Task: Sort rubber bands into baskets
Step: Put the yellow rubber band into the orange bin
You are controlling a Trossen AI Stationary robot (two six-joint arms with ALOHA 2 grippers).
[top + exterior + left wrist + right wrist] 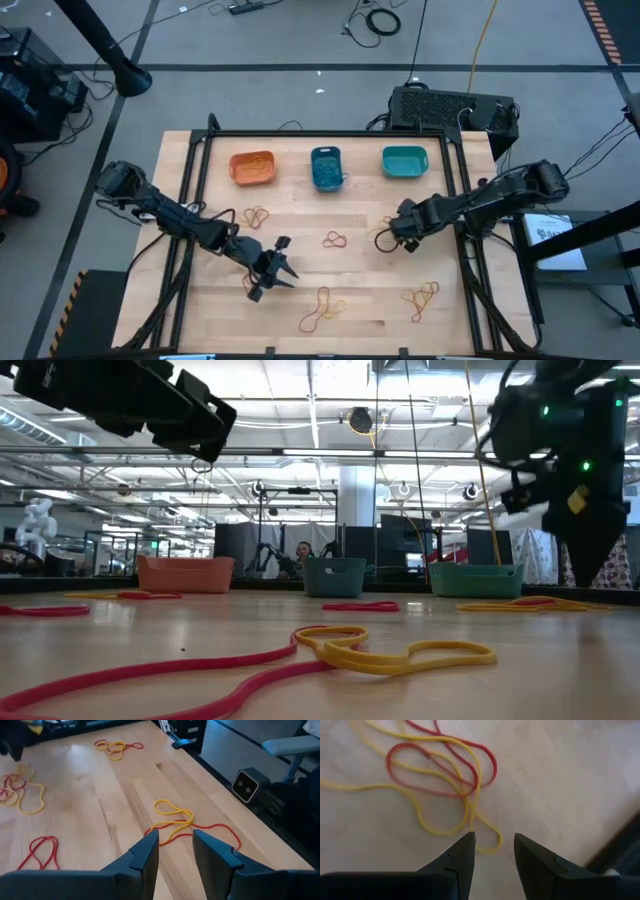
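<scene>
Over the right-side tangle (440,780) my right claw (494,851) hangs open, straddling a yellow strand; left claw (175,852) open near the front bands (172,820).

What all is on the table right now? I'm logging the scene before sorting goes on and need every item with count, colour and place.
orange basket: one, orange, back row, leftmost; orange-yellow bands inside.
blue basket: one, blue, back row, middle; blue bands inside.
teal basket: one, teal, back row, rightmost.
loose rubber bands: several tangles, red and yellow, spread over the table's middle and front.
table: one, light wood.
black box: one, behind the table's back right corner.
left gripper: open, empty, front left of centre, above a red-yellow tangle.
right gripper: open, over the tangle at centre right.
</scene>
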